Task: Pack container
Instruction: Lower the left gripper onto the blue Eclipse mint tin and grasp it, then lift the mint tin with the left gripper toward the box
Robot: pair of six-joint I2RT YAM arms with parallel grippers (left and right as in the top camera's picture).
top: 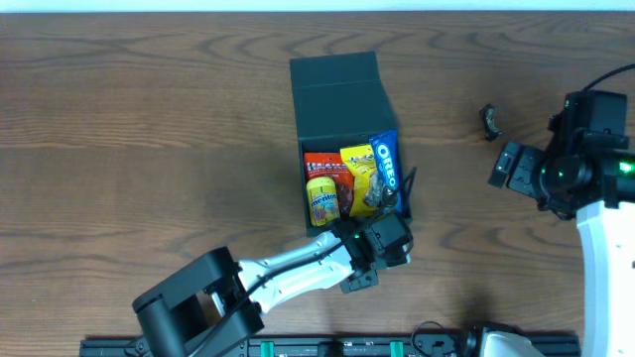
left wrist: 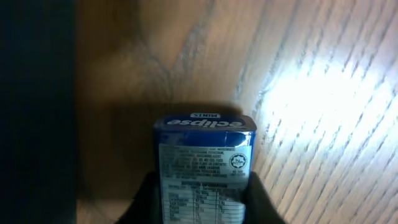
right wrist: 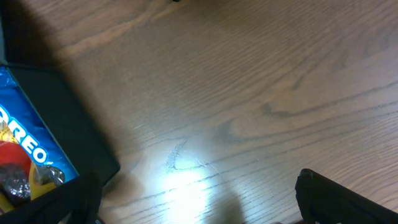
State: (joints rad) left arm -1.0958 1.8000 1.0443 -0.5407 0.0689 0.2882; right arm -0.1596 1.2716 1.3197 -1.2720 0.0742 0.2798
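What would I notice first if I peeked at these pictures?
Probably the dark container in the middle of the wooden table. Its open part is stuffed with bright snacks, with a blue Oreo packet along the right side and a yellow Mentos tub at the lower left. Next you'd spot the left gripper by the box's lower right corner, closed on a blue Eclipse mints tin.

so the left arm (top: pixel 288 270) and right arm (top: pixel 573 169) are chunky black joints with silvery-white links and little green lights (top: pixel 354 238). The left gripper (top: pixel 389 236) is all black, and a thin black cable (top: pixel 607 77) loops off the right one.
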